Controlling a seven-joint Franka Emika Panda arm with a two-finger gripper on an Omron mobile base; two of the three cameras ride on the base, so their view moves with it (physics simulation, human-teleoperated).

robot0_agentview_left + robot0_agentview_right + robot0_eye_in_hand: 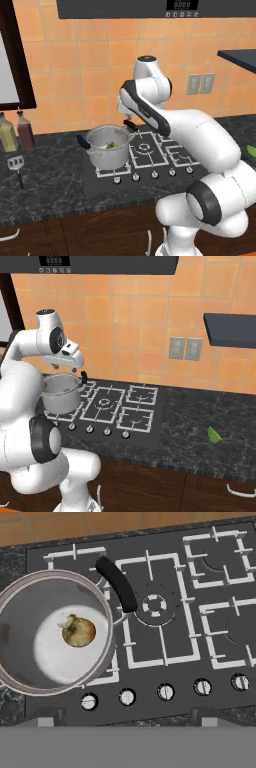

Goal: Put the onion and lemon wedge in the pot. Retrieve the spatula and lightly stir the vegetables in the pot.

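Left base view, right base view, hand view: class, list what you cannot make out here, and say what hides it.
- Gripper: hidden behind the arm's links in the left base view.
- Pot: its left rim is cut off by the hand view's edge.
- Spatula: out of frame in the hand view.
- Onion: mostly hidden by the pot wall in the right base view.

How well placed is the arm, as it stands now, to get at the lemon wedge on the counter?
Probably not without a wide swing. The gripper hangs open above the pot at the stove's left, while the lemon wedge lies far right on the counter. Nothing stands between them.
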